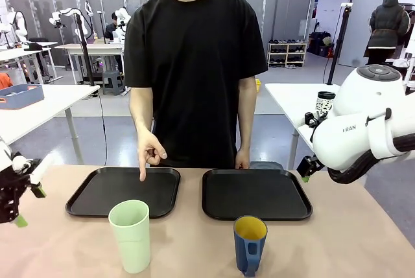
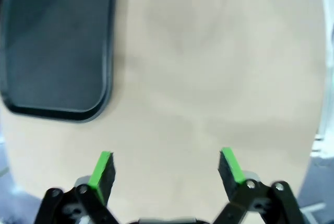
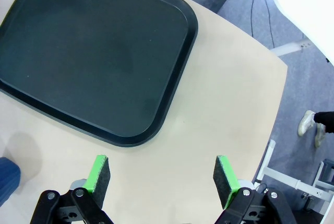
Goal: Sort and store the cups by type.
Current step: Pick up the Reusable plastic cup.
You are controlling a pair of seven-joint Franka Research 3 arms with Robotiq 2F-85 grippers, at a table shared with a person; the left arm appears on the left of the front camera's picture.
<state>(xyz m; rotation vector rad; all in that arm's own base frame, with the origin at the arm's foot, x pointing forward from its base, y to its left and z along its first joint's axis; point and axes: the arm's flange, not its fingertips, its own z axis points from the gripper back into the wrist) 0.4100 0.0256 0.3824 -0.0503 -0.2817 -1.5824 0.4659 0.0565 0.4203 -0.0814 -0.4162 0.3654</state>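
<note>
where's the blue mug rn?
Front view, near edge right of centre: blue mug stands just short of the right tray, green tumbler to its left.

Bright, even light; left wrist view perhaps motion-blurred.

The smooth pale tan bench [image 1: 188, 242] bore a shallow black rectangular left tray [image 1: 113, 195] and a matching black right tray [image 1: 259, 195], side by side. On its near side, a tall pale green plastic tumbler [image 1: 130, 236] stood upright before the left tray, and a dark blue handled mug with yellow inside [image 1: 249, 242] before the right tray.
</note>
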